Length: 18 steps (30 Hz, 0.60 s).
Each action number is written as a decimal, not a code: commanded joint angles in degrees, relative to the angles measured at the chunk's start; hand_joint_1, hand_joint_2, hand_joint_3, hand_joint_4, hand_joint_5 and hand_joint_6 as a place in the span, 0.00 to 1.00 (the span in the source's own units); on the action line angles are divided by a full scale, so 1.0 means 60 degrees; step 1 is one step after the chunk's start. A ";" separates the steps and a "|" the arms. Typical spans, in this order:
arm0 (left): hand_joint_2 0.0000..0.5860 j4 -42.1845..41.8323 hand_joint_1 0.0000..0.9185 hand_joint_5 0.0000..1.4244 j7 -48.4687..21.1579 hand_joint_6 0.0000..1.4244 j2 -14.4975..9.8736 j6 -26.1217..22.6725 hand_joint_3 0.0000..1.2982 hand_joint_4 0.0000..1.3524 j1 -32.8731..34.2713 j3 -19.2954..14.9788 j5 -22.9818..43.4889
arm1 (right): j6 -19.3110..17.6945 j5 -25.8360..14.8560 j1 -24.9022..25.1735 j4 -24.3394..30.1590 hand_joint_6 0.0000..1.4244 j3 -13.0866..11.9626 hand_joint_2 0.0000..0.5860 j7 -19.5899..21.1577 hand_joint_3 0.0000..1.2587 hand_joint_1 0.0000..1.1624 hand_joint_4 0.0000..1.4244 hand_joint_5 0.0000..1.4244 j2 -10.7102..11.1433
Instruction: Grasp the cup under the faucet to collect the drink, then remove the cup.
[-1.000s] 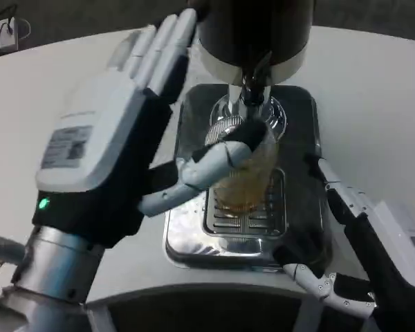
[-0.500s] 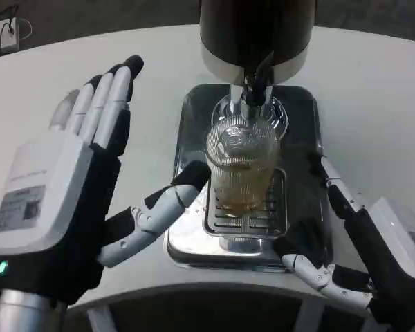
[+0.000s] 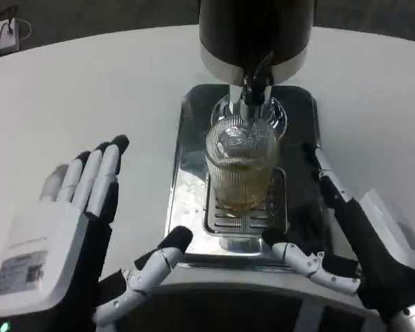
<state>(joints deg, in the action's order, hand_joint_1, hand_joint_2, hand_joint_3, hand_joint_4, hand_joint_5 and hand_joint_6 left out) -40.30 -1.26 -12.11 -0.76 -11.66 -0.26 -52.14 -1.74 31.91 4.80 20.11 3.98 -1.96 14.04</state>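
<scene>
1. A grey printed label sits on the white back of the robot's left hand (image 3: 38,266); its lines of print are too blurred to read.
2. The right hand (image 3: 363,238) shows a pale patch on its white back, with no legible characters.
3. No readable brand, number or sign appears on the dark cylindrical drink dispenser (image 3: 254,34).

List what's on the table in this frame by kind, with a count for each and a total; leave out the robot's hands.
Ribbed glass cup holding amber drink: 1
Drink dispenser with faucet: 1
Metal drip tray with grate: 1
Total: 3
</scene>
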 commanded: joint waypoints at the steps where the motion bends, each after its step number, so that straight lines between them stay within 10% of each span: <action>1: 0.31 0.0504 0.00 0.00 0.0519 0.00 -0.0022 0.0354 0.00 0.00 -0.0391 0.0264 -0.0137 | -0.0104 -0.0215 0.0377 -0.0544 0.15 0.0071 0.44 0.0209 0.00 0.45 0.02 0.07 -0.0118; 18: 0.31 0.0963 0.00 0.00 0.0376 0.00 -0.0200 0.0362 0.00 0.00 -0.0158 0.0355 -0.0053 | -0.0441 -0.0741 0.1612 -0.1810 0.16 0.0240 0.40 0.0744 0.00 0.50 0.03 0.07 -0.0311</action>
<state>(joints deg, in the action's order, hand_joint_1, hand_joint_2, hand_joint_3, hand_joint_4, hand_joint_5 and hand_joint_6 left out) -35.10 1.04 -12.69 1.34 -12.49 1.80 -52.44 -2.72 28.32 13.17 10.52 4.92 1.67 12.69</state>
